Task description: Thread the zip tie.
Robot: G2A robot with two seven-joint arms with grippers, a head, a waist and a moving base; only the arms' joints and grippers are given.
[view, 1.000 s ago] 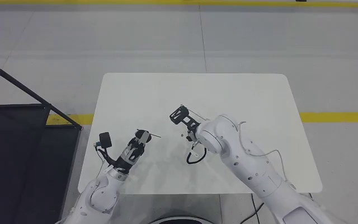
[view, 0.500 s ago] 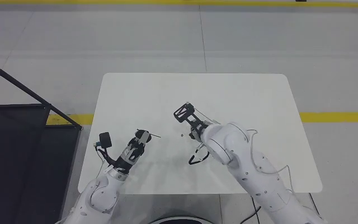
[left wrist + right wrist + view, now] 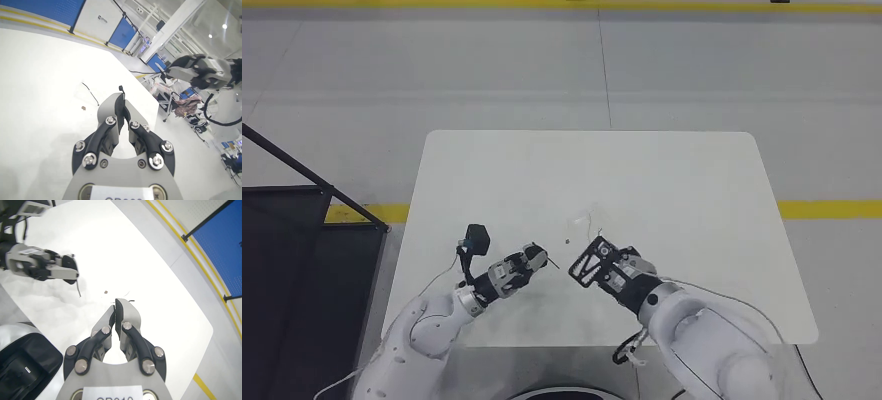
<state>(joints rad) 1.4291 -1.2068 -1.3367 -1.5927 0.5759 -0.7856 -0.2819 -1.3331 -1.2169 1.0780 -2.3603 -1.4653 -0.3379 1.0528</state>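
Left gripper (image 3: 122, 98): fingers pinching zip tie (image 3: 120, 88), head poking past tips, tail hanging free over table (image 3: 692, 180). Right gripper (image 3: 115, 303) near, apart: fingers pressed together, contents unclear. Judged early: no loop, threading still to do.

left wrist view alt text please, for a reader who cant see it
The left gripper is shut on a black zip tie, whose head pokes out past its tips, above a white table. A thin dark strand lies on the table beyond, and the right gripper hangs farther off.
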